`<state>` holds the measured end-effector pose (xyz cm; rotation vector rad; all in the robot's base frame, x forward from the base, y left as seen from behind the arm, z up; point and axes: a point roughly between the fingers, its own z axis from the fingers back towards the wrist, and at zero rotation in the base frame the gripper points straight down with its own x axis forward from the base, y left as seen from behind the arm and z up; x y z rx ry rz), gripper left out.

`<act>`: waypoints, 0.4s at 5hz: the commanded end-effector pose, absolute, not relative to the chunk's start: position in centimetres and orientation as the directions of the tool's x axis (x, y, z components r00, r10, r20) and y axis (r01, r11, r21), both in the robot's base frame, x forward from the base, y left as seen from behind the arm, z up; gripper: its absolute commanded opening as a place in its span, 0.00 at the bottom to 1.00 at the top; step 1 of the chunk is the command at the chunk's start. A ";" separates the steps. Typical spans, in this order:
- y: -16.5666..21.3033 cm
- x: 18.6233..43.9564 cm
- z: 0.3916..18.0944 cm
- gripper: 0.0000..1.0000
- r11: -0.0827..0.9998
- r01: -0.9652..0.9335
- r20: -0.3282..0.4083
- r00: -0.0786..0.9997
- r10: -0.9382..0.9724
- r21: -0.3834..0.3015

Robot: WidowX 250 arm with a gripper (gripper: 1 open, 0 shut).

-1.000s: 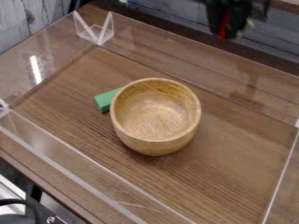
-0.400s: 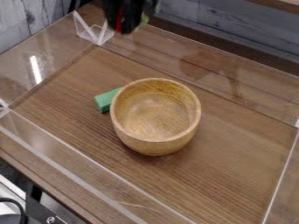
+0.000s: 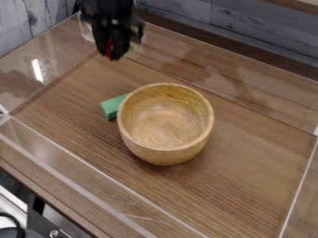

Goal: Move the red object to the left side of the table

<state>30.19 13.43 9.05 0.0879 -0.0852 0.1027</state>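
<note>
Red fruit [image 3: 107, 45] sits pinched in the gripper [image 3: 110, 48] at the upper left of the frame; lower it gently onto the brown table [image 3: 74, 104], clear of the green piece [image 3: 112, 107].

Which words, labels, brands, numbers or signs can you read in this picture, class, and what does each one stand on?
None can be read. The wooden bowl, the green piece and the tabletop show no lettering. The gripper at the top is too blurred to tell whether it carries any marking.
</note>
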 end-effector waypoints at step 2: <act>16.6 32.9 7.9 0.00 0.984 -0.137 0.129 0.984 0.122 0.114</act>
